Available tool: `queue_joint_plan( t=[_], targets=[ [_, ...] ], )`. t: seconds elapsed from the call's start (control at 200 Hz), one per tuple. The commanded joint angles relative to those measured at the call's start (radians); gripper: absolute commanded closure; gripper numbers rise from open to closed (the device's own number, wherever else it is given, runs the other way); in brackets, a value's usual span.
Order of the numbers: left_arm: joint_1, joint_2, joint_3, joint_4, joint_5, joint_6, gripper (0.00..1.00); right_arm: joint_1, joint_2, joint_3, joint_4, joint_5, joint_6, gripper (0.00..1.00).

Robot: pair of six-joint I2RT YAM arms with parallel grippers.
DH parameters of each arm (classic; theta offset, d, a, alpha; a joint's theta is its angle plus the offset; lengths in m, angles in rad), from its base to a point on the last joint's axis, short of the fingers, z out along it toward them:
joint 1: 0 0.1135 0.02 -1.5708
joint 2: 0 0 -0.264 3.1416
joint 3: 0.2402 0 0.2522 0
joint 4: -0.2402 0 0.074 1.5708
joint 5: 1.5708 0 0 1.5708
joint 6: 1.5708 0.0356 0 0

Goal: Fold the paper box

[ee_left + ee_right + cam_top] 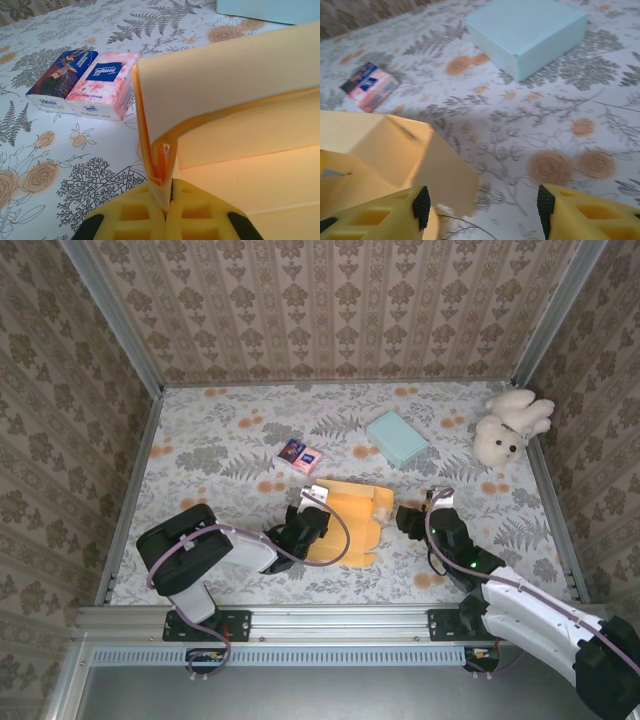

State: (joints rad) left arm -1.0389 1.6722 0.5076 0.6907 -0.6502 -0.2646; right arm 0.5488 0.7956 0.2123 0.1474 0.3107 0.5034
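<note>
The paper box is an orange-yellow cardboard blank, partly folded, lying on the floral table in front of both arms. My left gripper is shut on a folded wall at the box's left edge; in the left wrist view that doubled flap is pinched between the yellow fingers. My right gripper stands open at the box's right edge. In the right wrist view a loose side flap lies between its fingers, nearer the left one.
A light blue closed box lies behind the orange one. Two tissue packs lie side by side at the back left of it. A white plush toy sits at the far right. Patterned walls enclose the table.
</note>
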Motion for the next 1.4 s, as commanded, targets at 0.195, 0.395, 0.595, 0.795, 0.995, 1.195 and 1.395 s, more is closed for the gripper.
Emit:
queue_joint_plan(
  t=[0.195,0.395,0.595,0.795,0.995,1.195,1.395],
  targets=[
    [0.002,0.003,-0.030,-0.066,0.046,0.019,1.00,-0.009,0.164,0.020,0.133,-0.083,-0.076,0.38],
    [-0.001,0.011,-0.025,-0.060,0.050,0.023,1.00,-0.008,0.251,0.047,0.200,-0.127,-0.117,0.38],
    [-0.002,0.013,-0.027,-0.056,0.052,0.030,1.00,-0.009,0.321,0.070,0.256,-0.180,-0.153,0.38],
    [-0.003,0.013,-0.036,-0.038,0.068,0.039,1.00,-0.007,0.363,0.082,0.294,-0.205,-0.187,0.38],
    [-0.004,0.013,-0.035,-0.036,0.075,0.045,1.00,-0.003,0.400,0.087,0.348,-0.262,-0.226,0.43],
    [-0.006,0.009,-0.037,-0.035,0.073,0.047,1.00,0.011,0.440,0.100,0.384,-0.299,-0.247,0.49],
    [-0.007,0.011,-0.035,-0.034,0.070,0.045,1.00,0.019,0.451,0.104,0.405,-0.332,-0.253,0.56]
  ],
)
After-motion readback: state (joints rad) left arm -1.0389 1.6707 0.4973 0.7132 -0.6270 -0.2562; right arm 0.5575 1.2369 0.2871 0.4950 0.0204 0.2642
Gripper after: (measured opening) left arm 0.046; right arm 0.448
